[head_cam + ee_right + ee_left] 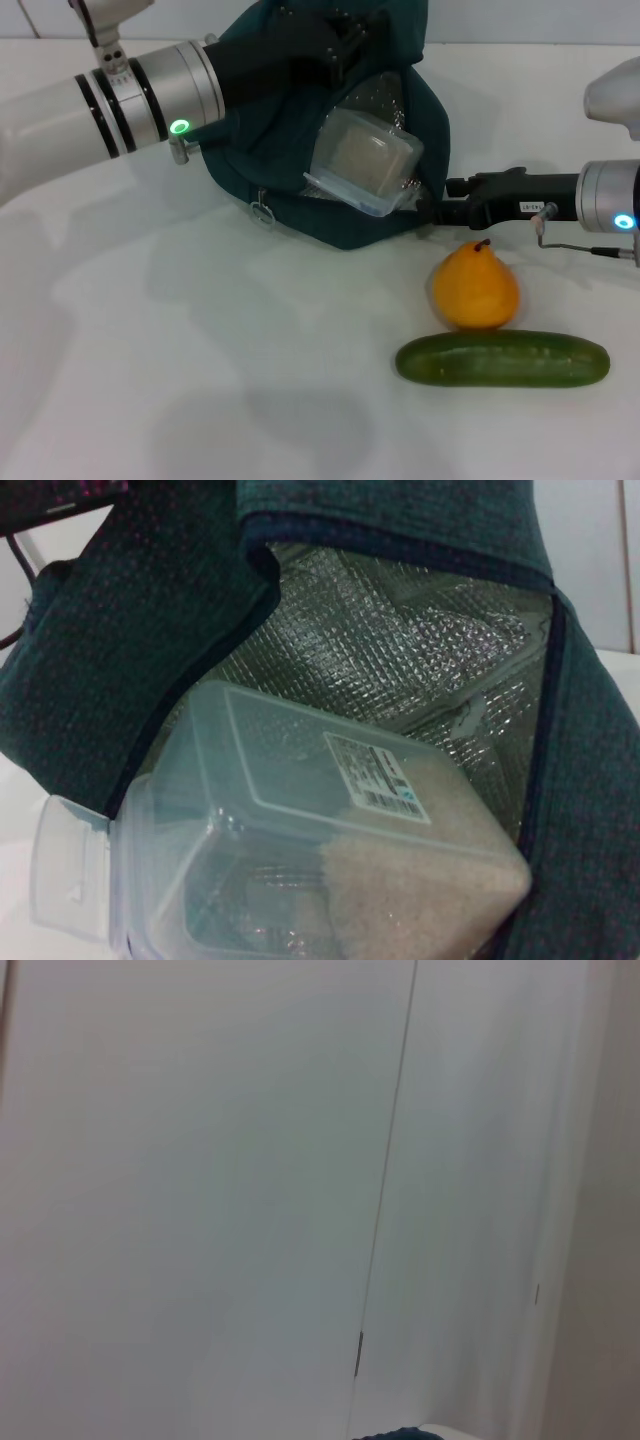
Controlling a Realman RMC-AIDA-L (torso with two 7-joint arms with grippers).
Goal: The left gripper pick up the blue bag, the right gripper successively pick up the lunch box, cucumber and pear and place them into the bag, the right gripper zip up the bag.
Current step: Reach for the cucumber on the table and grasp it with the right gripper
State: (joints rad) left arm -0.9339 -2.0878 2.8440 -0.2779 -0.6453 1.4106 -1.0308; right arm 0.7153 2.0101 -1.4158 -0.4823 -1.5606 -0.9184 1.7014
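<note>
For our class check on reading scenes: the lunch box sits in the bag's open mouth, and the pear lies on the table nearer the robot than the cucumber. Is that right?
Not quite. In the head view the lunch box does sit in the open mouth of the blue bag, but the pear lies farther from the robot than the cucumber, between it and the bag.

white table [200,380], pale wall panels w/ thin vertical seam [385,1200]
</note>
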